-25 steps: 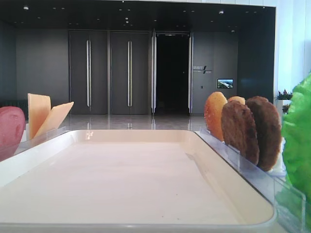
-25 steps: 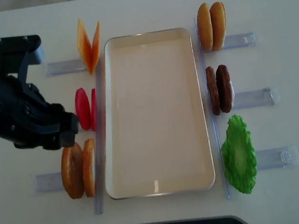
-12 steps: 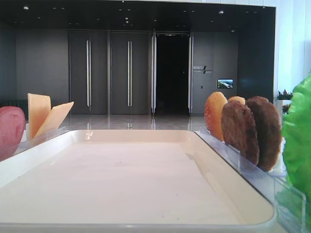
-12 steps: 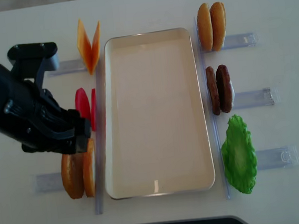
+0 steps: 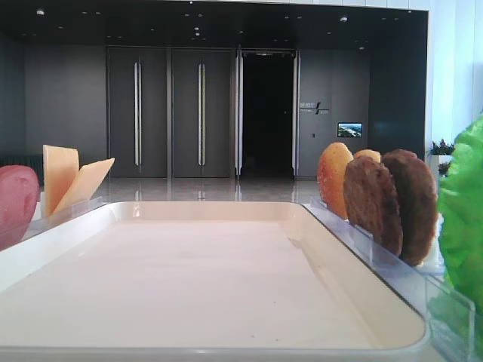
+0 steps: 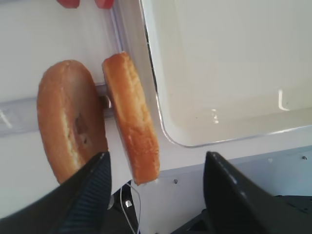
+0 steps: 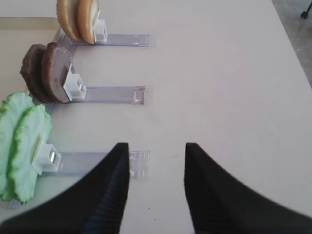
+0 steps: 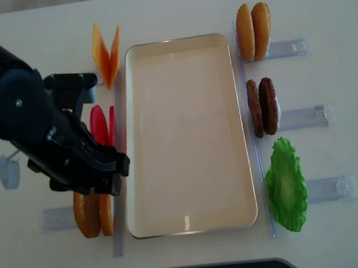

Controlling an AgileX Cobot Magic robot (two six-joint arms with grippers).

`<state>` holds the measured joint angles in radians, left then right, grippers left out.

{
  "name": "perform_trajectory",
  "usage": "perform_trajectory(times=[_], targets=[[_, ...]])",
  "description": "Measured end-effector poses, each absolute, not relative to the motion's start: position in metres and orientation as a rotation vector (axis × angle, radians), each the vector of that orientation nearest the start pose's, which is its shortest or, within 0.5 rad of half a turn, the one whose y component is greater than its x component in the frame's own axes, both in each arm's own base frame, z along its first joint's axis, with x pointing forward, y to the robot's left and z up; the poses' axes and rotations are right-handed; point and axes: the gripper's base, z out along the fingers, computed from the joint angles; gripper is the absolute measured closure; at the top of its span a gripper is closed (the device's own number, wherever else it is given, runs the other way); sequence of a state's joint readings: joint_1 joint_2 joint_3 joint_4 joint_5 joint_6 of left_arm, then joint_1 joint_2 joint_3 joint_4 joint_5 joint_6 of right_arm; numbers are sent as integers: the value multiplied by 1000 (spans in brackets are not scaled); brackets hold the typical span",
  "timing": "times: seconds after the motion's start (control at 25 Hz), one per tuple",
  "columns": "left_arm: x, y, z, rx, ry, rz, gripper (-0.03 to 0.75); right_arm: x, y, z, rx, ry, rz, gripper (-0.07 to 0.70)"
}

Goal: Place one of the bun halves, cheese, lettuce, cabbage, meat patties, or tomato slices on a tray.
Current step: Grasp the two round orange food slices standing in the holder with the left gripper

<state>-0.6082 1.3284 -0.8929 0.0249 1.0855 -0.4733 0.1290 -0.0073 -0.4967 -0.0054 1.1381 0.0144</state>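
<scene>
Lying bare inside its raised rim, the cream-white rectangular tray point(image 8: 185, 133) sits mid-surface, just beside two upright golden-brown bun halves point(image 6: 129, 117) in a clear plastic holder point(image 8: 57, 217). The left arm's fingers point(image 6: 92, 195) spread wide over those smooth-crusted discs, gripping nothing. The right arm's fingers point(image 7: 109, 195) gape over the pale surface point(image 7: 219, 73), holding nothing.

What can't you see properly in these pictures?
- Bun halves: in the overhead view the left arm covers their upper parts.
- Tomato slices: cut off by the top edge of the left wrist view.
- Lettuce: cut off by the right edge of the low front view.
</scene>
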Motion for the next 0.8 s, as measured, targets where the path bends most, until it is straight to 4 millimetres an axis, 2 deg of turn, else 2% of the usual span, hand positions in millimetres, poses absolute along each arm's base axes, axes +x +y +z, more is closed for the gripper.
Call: perform_trajectory(times=[0.8], targets=[[205, -135, 210, 248, 3097, 93, 259, -9, -2, 270, -121, 2115, 79, 338]])
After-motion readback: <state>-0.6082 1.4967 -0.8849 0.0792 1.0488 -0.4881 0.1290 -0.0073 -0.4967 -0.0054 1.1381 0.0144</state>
